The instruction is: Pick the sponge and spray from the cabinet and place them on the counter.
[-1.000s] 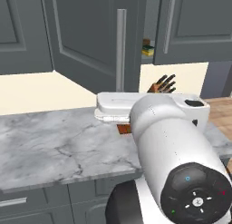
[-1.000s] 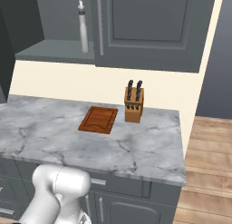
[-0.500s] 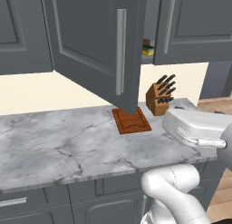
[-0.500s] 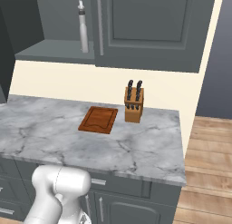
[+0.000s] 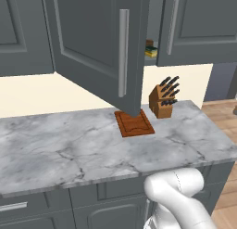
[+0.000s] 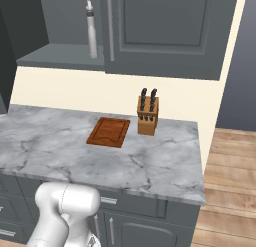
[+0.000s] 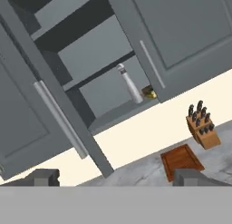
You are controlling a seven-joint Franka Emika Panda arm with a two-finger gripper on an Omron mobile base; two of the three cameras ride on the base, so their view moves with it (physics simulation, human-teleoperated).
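Grey cabinet (image 7: pixel 113 60) open: spray (image 7: pixel 129 85) upright on shelf, sponge (image 7: pixel 149 93) at its 3 o'clock. Pincer (image 7: pixel 116 177) released, empty. Bottle probably light, slippery; best gripped mid-body. Sponge soft.

**A glossy white arm with dark finger tips**

The arm (image 5: pixel 178 198) is smooth, glossy white, built of thick rounded tube sections that flow into one another like bent pipe. In the right base view its bulbous shell (image 6: pixel 65 211) catches soft grey shading along the curves, with a darker seam lower down between two sections. Seen from the hand, the fingers (image 7: pixel 43 177) are two small blocky tips, dark grey, square-cornered and set wide apart.
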